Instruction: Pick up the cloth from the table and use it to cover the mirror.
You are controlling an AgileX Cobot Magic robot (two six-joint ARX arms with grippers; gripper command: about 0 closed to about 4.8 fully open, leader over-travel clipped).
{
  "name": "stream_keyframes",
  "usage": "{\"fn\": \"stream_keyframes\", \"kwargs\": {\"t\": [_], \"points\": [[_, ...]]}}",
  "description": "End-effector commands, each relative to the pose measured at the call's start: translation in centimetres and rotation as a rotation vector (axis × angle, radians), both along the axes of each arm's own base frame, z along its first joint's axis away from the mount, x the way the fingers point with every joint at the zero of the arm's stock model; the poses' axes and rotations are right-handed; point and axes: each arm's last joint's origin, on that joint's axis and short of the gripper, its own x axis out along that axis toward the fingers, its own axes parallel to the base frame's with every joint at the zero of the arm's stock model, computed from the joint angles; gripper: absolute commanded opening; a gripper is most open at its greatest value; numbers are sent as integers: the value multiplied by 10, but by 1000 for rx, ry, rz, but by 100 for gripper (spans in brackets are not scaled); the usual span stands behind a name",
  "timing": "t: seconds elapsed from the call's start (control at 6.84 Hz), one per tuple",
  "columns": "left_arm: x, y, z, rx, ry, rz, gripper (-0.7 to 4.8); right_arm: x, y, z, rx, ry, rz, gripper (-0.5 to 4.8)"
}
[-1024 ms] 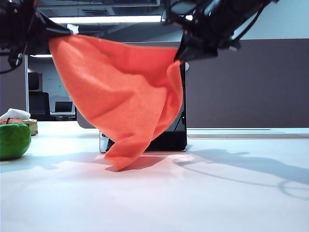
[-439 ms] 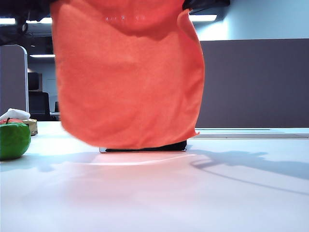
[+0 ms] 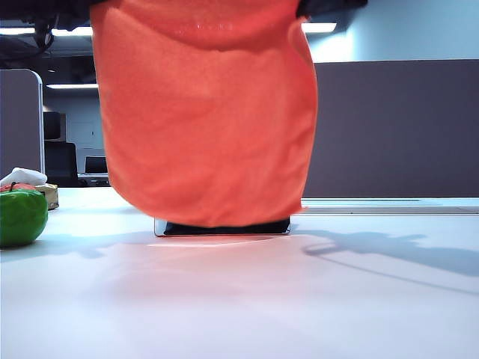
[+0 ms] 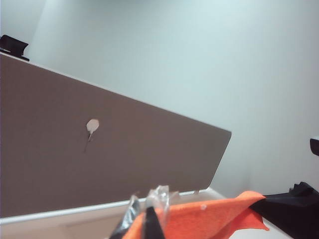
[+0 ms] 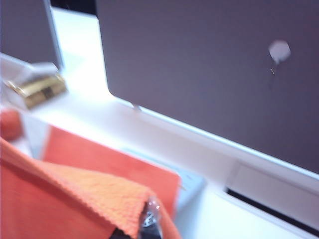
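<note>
The cloth (image 3: 206,120) hangs spread like a curtain in front of the mirror (image 3: 224,226), so only the mirror's dark base strip peeks out beneath its hem on the table (image 3: 247,299). Up at twelve o'clock, the left gripper (image 4: 149,221) is pinched tight on one top corner, and the right gripper (image 5: 149,224) is clamped on the other, though that wrist view is blurred. At nine o'clock from the mirror sits a green pepper (image 3: 21,215), probably with a white rag (image 3: 22,177) behind it.
</note>
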Motion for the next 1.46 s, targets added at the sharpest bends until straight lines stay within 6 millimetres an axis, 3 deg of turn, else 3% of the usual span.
{"fn": "stream_keyframes", "kwargs": {"t": [0.15,0.29,0.59,0.88,1.02,1.32,1.46], "points": [[5,0,-9,59,72,62,-6,5,-3,6,-71,-104,-141,-7],[11,1,-10,99,62,136,-6,12,0,0,-69,-104,-130,-7],[19,-1,-9,111,67,122,-6,14,2,-2,-71,-100,-129,-7],[45,-5,-2,124,102,100,-6,24,2,-5,-88,-93,-142,-7],[58,-6,-16,133,155,121,-6,45,5,-7,-109,-85,-140,-7],[60,-6,-20,136,168,120,-6,49,6,-13,-117,-71,-140,-7],[70,-7,-25,152,169,147,-6,60,9,-25,-127,-57,-148,-7]]}}
